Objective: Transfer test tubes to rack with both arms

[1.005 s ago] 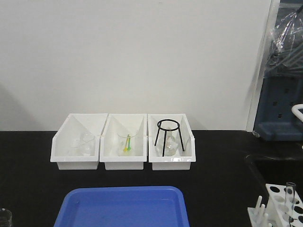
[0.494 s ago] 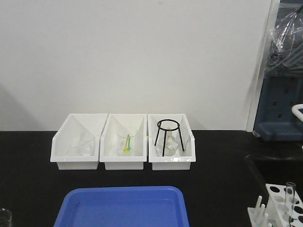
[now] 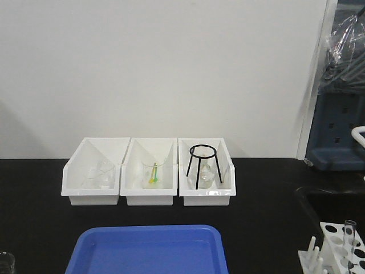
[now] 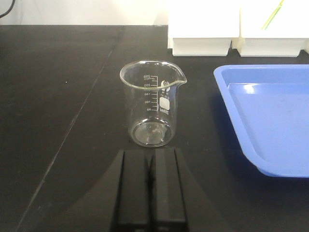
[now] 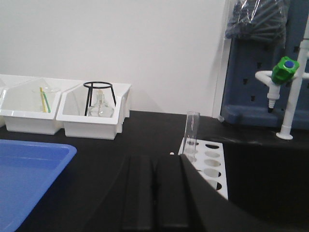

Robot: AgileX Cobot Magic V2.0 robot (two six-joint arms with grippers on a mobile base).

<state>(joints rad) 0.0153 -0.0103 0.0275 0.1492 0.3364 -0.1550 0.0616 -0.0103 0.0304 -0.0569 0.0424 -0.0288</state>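
The white rack [image 3: 340, 250] stands at the bottom right of the front view, with one clear test tube [image 3: 349, 237] upright in a far hole. In the right wrist view the rack [image 5: 207, 164] and its test tube [image 5: 191, 131] lie just right of my right gripper [image 5: 155, 159], whose jaws are pressed together with nothing between them. My left gripper [image 4: 150, 153] is shut and empty too, just short of a clear glass beaker [image 4: 151, 102]. Neither gripper appears in the front view.
Three white slanted-front bins [image 3: 148, 170] line the back of the black bench; the right one holds a black ring stand [image 3: 203, 164]. A blue tray [image 3: 147, 250] lies at front centre. A sink tap with a green knob [image 5: 284, 68] stands at right.
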